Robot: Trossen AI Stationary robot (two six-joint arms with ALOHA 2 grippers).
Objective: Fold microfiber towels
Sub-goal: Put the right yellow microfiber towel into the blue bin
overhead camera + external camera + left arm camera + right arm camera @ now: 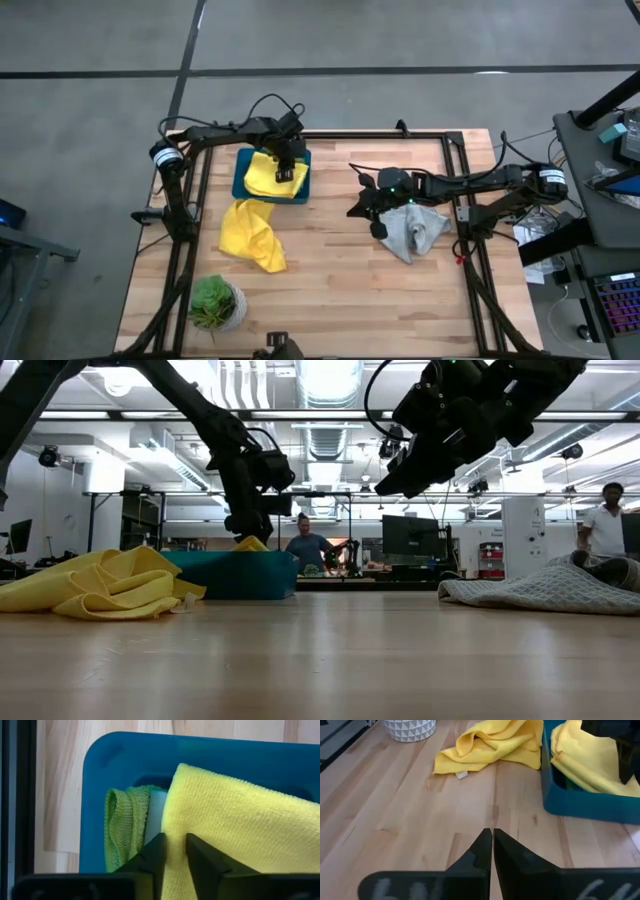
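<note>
A folded yellow towel (pixel 272 172) lies on top of a lime green towel (pixel 122 827) and a light blue one (pixel 155 815) in the teal tray (pixel 243 182) at the far left. My left gripper (pixel 290 168) stands over it, closing on the yellow cloth. A second yellow towel (pixel 250 232) lies crumpled on the table in front of the tray. A pale grey towel (pixel 415 228) lies bunched at the right. My right gripper (pixel 365 205) hangs shut above the bare table, left of the grey towel, holding nothing. My left gripper is closing on the top yellow towel at its rounded side (pixel 175 842), the side next to the green towel, between its two fingers. The fingers (pixel 155 855) come steeply from above. Whether they will take one layer or several I cannot tell. The towel still lies on the pile in the tray.
A small potted plant (pixel 215 302) stands at the near left corner. Black frame rails (pixel 190 200) run along the table's left and right sides. Bare wood (pixel 340 280) spreads across the middle and near part of the table. People stand in the room behind.
</note>
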